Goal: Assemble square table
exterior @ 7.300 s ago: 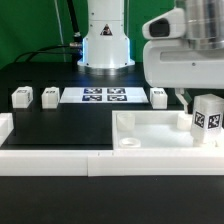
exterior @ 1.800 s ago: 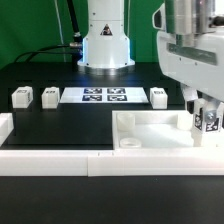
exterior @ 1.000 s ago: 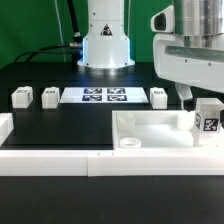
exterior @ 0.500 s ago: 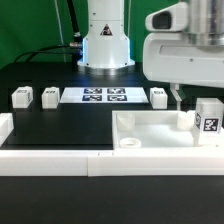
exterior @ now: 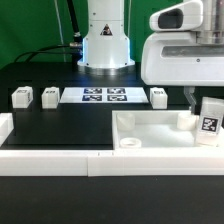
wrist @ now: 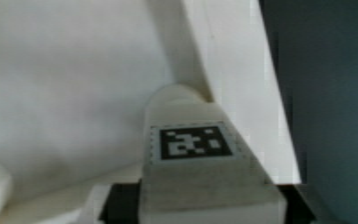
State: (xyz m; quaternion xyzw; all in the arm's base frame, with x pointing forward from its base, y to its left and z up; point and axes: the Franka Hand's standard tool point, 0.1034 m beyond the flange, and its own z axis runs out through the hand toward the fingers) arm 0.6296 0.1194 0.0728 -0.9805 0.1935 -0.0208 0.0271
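The square table's white slab (exterior: 150, 135) lies at the exterior view's right, with a round socket (exterior: 128, 143) at its near corner. One white tagged leg (exterior: 210, 122) stands upright at the slab's near right corner. My gripper (exterior: 203, 98) hangs directly over it. In the wrist view the leg (wrist: 194, 140) fills the whole gap of my gripper (wrist: 202, 205), and both dark fingertips (wrist: 123, 200) press its sides. Three more legs (exterior: 21, 97), (exterior: 49, 96), (exterior: 158, 96) stand in a row at the back of the black table.
The marker board (exterior: 104, 96) lies flat between the back legs, before the arm's base (exterior: 105, 45). A long low white border wall (exterior: 60, 158) runs along the front edge and turns up at the exterior view's left.
My hand rose off the leg, turned above it, and came back over it. The fingers, wide apart half a second ago, now sit against the leg's sides. The slab and back legs stay put.
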